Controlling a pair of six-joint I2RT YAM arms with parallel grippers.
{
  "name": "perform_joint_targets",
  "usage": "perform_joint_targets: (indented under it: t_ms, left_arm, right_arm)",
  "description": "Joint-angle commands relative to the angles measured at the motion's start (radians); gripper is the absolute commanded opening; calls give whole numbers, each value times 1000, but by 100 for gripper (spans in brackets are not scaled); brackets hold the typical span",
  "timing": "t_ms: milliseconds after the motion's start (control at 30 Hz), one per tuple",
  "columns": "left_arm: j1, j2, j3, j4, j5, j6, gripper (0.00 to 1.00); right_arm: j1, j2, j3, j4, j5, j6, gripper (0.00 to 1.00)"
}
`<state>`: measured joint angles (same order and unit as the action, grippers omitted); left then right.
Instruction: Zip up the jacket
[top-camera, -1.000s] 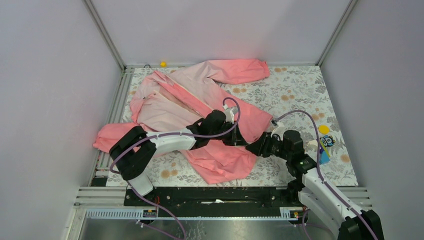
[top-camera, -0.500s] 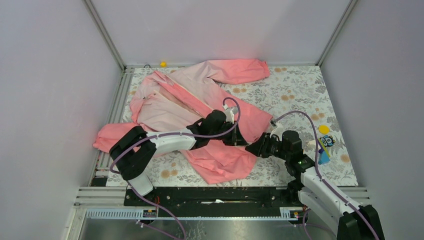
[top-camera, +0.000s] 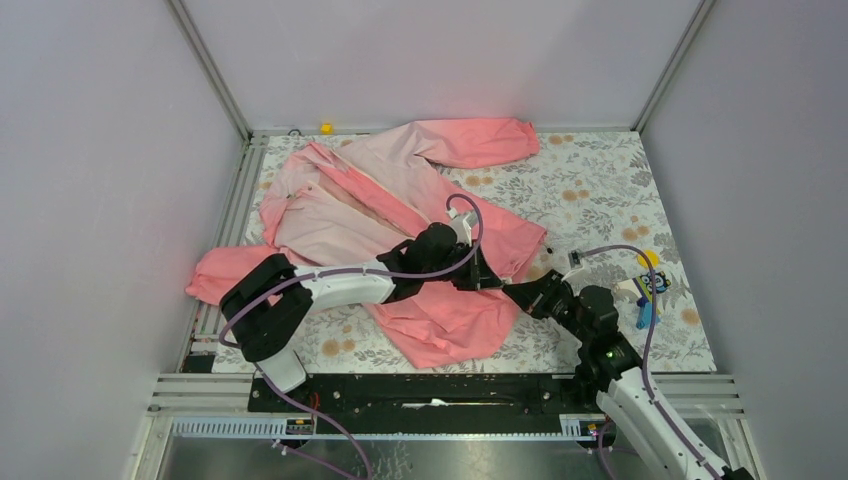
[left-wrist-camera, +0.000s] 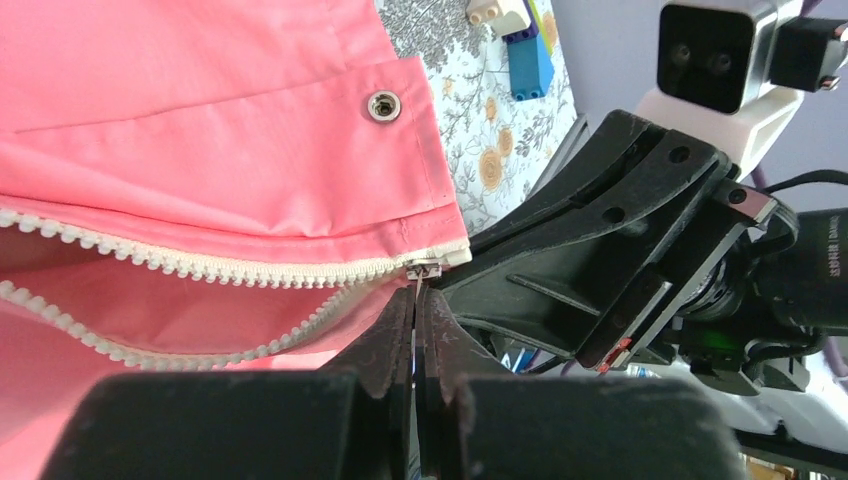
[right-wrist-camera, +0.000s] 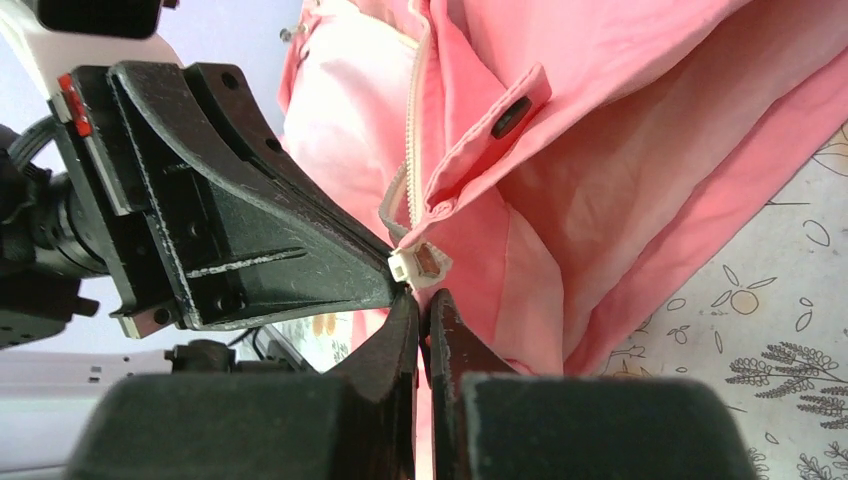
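The pink jacket (top-camera: 400, 190) lies spread on the table, its front open and its white zipper teeth (left-wrist-camera: 200, 268) parted in a V. My left gripper (top-camera: 488, 280) (left-wrist-camera: 416, 295) is shut on the small metal zipper pull (left-wrist-camera: 424, 268), which sits at the zipper's bottom end. My right gripper (top-camera: 513, 292) (right-wrist-camera: 422, 295) faces it, shut right under the white zipper end (right-wrist-camera: 415, 265), seemingly pinching the thin hem of the jacket (right-wrist-camera: 600, 150) there. The two grippers nearly touch tip to tip.
Small toy blocks (top-camera: 648, 300) (left-wrist-camera: 530, 60) lie at the table's right edge, close behind the right arm. A yellow piece (top-camera: 326, 127) sits at the back wall. The floral cloth (top-camera: 600, 180) covers the table; walls enclose three sides.
The right gripper has closed from partly open. Its arm has drawn back toward the near edge, while the left gripper has shifted slightly to the right.
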<state>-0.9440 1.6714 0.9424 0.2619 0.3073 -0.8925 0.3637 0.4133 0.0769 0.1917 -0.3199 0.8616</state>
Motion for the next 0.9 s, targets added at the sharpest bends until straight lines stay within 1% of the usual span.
perform_joint_targets:
  t_ms: [0,133,267,367,433,467,533,633,667,700,733,767,833,867]
  left_arm:
    - [31,30,-52,-89,-110,-6,0]
    - [86,-29,-81,-92,-116,25,0]
    - [88,-77,-70,-132,-98,59,0]
    - [95,-112,-82,-158,-122,76,0]
    - [98,-111,-84,-107,-57,61,0]
    - [93,-103,-75,-79,-26,44,0]
    - [72,-82,-47,-38,23,20,0]
    - [43,-48,-16,26,71,-17,0]
    - [36,-39,-12,54,81,-30,0]
    - [31,-32,-8,70,90,-39,0]
    - [28,-25,-3,73,93,-41,0]
    - [25,-19,4,65,88,-38,0]
    - [24,-12,12,42,65,-22,0]
    - [25,-11,12,38,57,-17,0]
  right_arm:
    - [-8,-74,45,60,117,66,0]
    - [-11,-129,12,35,78,69,0]
    - [-11,-178,-52,24,37,33,0]
    - [-12,-211,-120,80,2,49,0]
    - [-11,-215,-149,142,-39,64,0]
    - [-10,-254,-148,124,-46,54,0]
    - [-12,-391,-126,-42,-14,2,0]
    - [-11,-342,-82,-127,-41,-86,0]
    - [-11,-358,-57,-155,-43,-94,0]
    - [-11,-394,-42,-202,-31,-97,2]
    - [-12,-401,-26,-269,-18,-110,9]
    - [-11,-385,-6,-303,-5,-132,13]
    - [-11,-360,11,-341,12,-138,21]
    - [-11,-350,10,-348,19,-132,28]
